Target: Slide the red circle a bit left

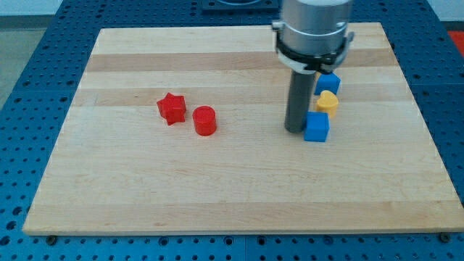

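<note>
Sitting left of the counter's [145, 196] middle, well in from its left edge, is a red star block [172, 108]. Just beside it, a little toward the right and nearer the bottom edge, stands the red circle [205, 120], a short upright cylinder; the two are very close, and whether they touch cannot be told. Bare wood stretches between the red circle and my tip.

My tip [295, 130] rests on the counter right of centre, well apart from the red circle and on its right-hand side. There are no fingers on this arm, so nothing opens or closes and nothing is held: the arm ends in a plain dark rod. The tip stands just beside the left face of a blue cube [317, 126], close enough that contact cannot be ruled out or confirmed.

The rod [298, 98] stands upright, straight down from a wide grey cylindrical housing [314, 29] with a dark ring at its base, which enters from the top edge of the view.

Behind the blue cube, toward the counter's top edge, lies a yellow block [327, 102] of rounded shape that cannot be made out exactly. Beyond that sits a second blue block [330, 82], partly hidden by the housing. These three form a short column toward the counter's right side, clear of its right edge. Around the counter lies a blue perforated surface [29, 87].
</note>
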Controlling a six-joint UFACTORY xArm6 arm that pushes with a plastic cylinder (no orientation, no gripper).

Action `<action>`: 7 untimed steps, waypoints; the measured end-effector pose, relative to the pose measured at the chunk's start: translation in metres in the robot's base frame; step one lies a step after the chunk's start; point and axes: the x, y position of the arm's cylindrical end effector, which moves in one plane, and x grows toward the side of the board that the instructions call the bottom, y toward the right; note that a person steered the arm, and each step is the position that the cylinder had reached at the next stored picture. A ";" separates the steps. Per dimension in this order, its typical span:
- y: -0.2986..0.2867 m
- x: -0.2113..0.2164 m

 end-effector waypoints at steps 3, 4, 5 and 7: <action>-0.100 -0.048; -0.159 -0.069; -0.194 -0.074; -0.266 -0.091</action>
